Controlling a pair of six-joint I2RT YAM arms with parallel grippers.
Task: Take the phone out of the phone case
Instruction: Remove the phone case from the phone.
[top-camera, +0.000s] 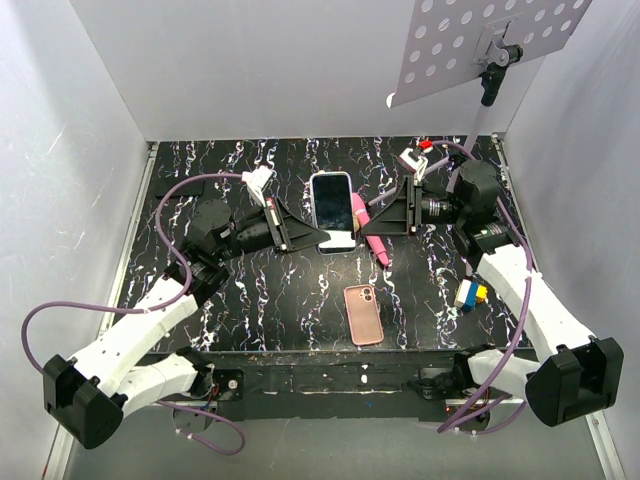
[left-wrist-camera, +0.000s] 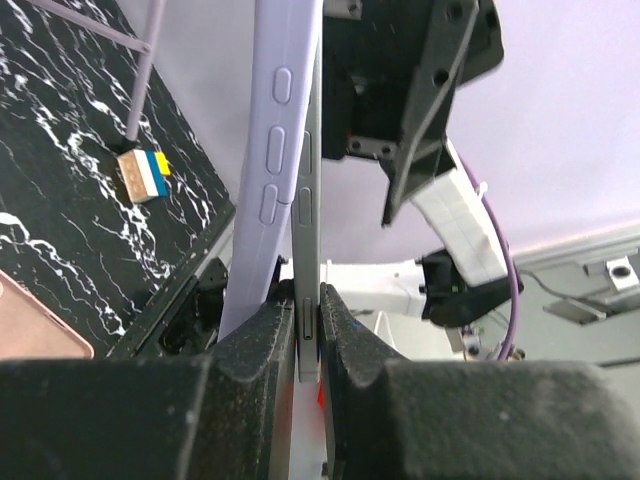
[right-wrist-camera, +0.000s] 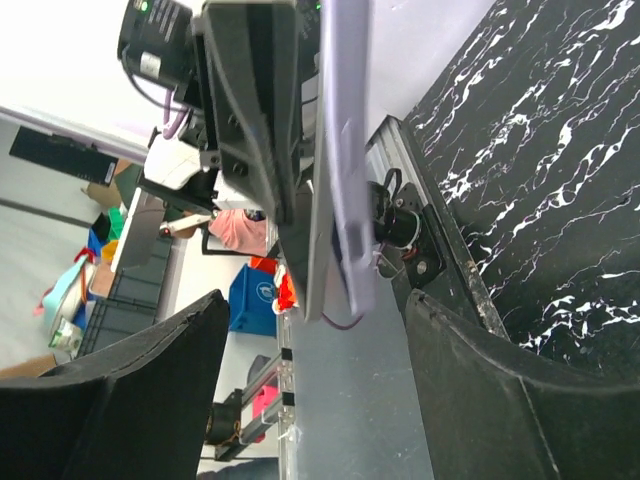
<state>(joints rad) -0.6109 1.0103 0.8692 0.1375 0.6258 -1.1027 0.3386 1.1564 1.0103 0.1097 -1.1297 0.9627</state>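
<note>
Peeling is in hand: the left jaws are clenched on the lower edge of the phone (top-camera: 331, 198), held upright between the arms, and its lilac case (left-wrist-camera: 268, 150) seems to bow off one side. The right jaws stand released on either side of it, touching nothing, so next they need to pinch the case alone and pull. No writing is readable.

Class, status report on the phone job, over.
Left end effector shut on phone edge. Right end effector open, astride it. Lavender shell gapped from phone. Pink case flat on table, clear.
</note>
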